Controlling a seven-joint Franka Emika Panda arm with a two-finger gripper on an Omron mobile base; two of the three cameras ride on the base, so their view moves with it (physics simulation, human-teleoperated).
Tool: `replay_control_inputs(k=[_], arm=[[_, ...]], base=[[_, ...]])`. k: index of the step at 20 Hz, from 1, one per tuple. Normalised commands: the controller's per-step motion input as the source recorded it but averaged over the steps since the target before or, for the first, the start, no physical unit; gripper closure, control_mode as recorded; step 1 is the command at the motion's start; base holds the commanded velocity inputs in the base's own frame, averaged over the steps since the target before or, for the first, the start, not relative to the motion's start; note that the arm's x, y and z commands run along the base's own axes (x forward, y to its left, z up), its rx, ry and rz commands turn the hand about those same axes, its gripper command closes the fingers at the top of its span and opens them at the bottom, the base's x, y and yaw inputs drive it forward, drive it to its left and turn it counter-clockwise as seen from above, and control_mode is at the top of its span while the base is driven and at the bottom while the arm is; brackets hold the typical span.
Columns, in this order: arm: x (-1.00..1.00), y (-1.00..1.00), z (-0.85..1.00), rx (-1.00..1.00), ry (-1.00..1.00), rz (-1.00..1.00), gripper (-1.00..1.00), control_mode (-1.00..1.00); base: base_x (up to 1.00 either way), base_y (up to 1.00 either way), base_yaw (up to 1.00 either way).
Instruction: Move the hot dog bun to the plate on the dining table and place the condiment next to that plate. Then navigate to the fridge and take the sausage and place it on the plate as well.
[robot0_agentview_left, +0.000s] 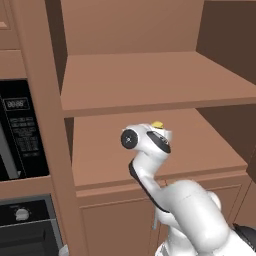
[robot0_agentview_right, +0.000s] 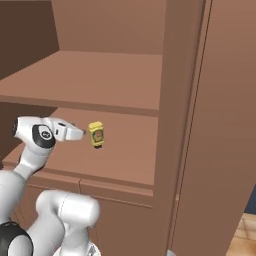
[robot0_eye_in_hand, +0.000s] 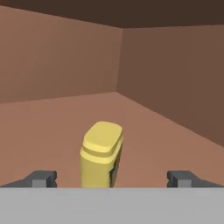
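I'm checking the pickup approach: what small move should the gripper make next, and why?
Probably ease forward, then close. The gripper is open, and the condiment stands upright on the shelf between the fingertips, apparently just ahead of them.

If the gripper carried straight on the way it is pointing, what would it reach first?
Most likely the yellow bottle, standing upright on the shelf directly ahead between the open gripper fingertips.

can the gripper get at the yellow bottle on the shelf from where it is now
Probably yes. The gripper is open and pointed at the bottle, which stands upright on the lower shelf between the line of the two fingertips. Nothing stands between them, and the shelf above leaves room.
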Motion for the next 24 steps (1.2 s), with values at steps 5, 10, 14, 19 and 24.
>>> replay_control_inputs(k=[5, 10, 14, 19, 24], arm=[[0.26, 0.0, -0.02, 0.01, 0.07, 0.0, -1.0, -1.0], [0.26, 0.0, 0.0, 0.01, 0.07, 0.0, -1.0, -1.0], [0.17, -0.07, -0.09, 0.07, 0.06, -0.02, -1.0, -1.0], [0.01, -0.03, -0.02, 0.02, 0.01, -0.01, -1.0, -1.0], [0.0, -0.02, -0.03, 0.0, 0.0, 0.0, -1.0, -1.0]], base=[[0.0, 0.0, 0.0], [0.0, 0.0, 0.0], [0.0, 0.0, 0.0], [0.0, 0.0, 0.0], [0.0, 0.0, 0.0]])
